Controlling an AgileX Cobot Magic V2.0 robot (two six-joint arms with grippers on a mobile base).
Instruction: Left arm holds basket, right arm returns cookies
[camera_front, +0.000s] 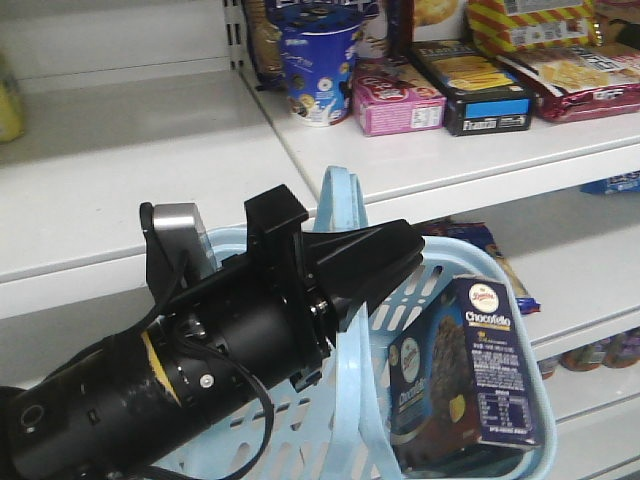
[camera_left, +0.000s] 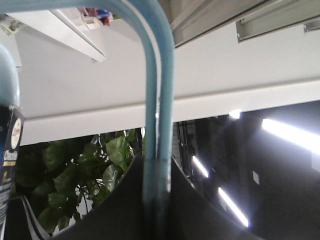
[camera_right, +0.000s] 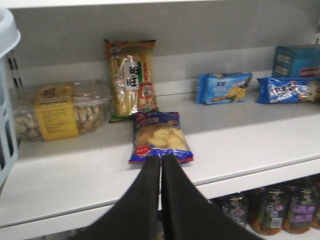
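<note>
left gripper (camera_front: 405, 262) is clamping the basket (camera_front: 470, 258) handle
steadying it so the cookies (camera_front: 470, 370) (in its right corner) are reachable; right gripper (camera_right: 161, 159) is hovering closed, empty.

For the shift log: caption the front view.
Left gripper grips the blue basket holding the Chocofello cookies, stocked shelves behind.

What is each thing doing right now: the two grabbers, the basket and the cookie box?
Left gripper: shut on the handle of the basket.
Right gripper: shut, holding nothing.
Basket: held up by its handle, in front of the shelves.
Cookie box: standing upright inside the basket.
</note>
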